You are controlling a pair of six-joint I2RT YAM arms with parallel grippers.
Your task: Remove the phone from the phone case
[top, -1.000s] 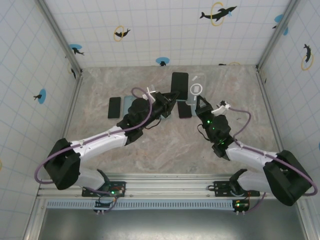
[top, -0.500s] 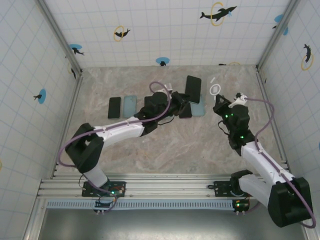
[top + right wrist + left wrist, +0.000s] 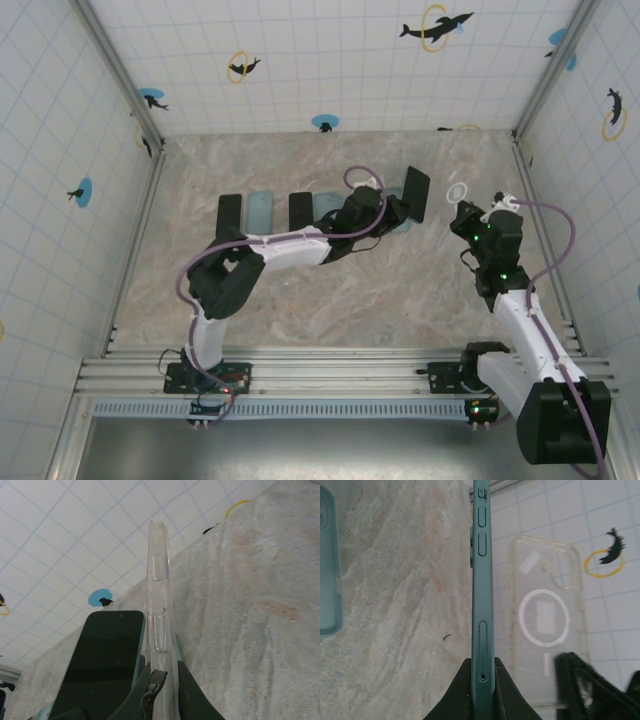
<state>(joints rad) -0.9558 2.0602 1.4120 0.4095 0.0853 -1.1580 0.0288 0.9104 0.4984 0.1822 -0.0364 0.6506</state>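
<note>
Left wrist view: the left gripper (image 3: pixel 482 682) is clamped tight on one end of the slim teal phone with a dark screen (image 3: pixel 482 595), seen edge-on; the clear plastic phone case with a white ring (image 3: pixel 546 625) is apart from it, just to the right; in the right wrist view the right gripper (image 3: pixel 160 680) pinches that case by one end; in the top external view the left arm stretches far and right across the marbled table (image 3: pixel 300 290), the right arm reaches along the right side

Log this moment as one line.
left gripper: shut on phone | right gripper: shut on case | phone: out of case
</note>
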